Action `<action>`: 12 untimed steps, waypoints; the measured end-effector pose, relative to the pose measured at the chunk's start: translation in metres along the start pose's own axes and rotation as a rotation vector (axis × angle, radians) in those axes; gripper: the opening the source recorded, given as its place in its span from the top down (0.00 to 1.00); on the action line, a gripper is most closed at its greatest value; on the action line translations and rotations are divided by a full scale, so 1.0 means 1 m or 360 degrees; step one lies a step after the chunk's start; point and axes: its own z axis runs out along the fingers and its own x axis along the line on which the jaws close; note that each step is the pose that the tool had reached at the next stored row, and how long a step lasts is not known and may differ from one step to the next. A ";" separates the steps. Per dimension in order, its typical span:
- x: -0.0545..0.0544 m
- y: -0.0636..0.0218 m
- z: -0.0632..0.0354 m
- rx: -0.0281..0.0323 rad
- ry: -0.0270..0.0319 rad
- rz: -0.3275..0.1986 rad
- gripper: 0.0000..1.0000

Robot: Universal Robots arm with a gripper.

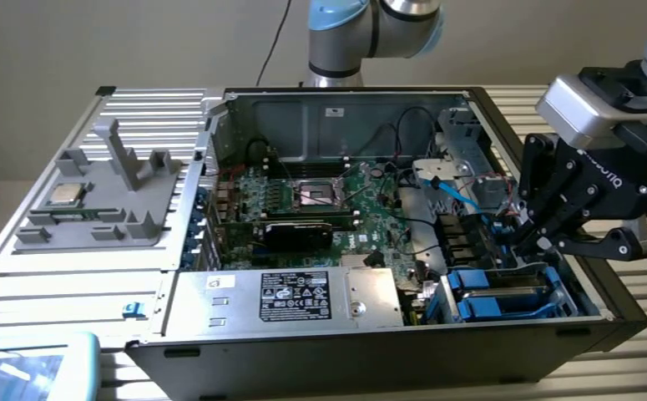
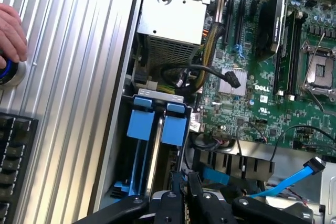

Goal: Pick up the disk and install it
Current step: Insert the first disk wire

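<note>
My gripper [image 2: 182, 183] is clenched narrow. A sliver of blue sits between the tips, and I take it to be the upper edge of the disk [image 2: 174, 128], so I judge that I am grasping it by its frame, though the contact itself is partly hidden. The disk stands on edge in the drive bay [image 1: 503, 294], in the near corner of the computer case [image 1: 356, 357] on the exterior view's right. Its blue end tab faces up, probably so that it can ride the bay's rails straight down and can be gripped from above.

Just beside it, on the side towards the case wall, a second blue frame [image 2: 142, 125] stands the same way. Pinching a thin edge keeps my fingers out of the gap between the two.

Beyond the bay is the power supply [image 2: 173, 11] against the near wall. Then comes the motherboard [image 2: 252, 80] with its bare processor socket [image 2: 321, 69]. A blue data cable [image 2: 294, 181] lies off to one side of the bay, leaving the way down free.

Outside the case, on the ribbed worktop [image 2: 68, 77], a person's hand [image 2: 11, 31] rests on a round button — a control kept within reach, I suppose. Farthest off, towards the worktop's edge on the exterior view's left, a grey holder [image 1: 106, 196] carries the processor chip [image 1: 67, 194].
</note>
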 end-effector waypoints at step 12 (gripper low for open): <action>0.000 0.0001 0.0000 0.00045 -0.00062 0.0053 0.85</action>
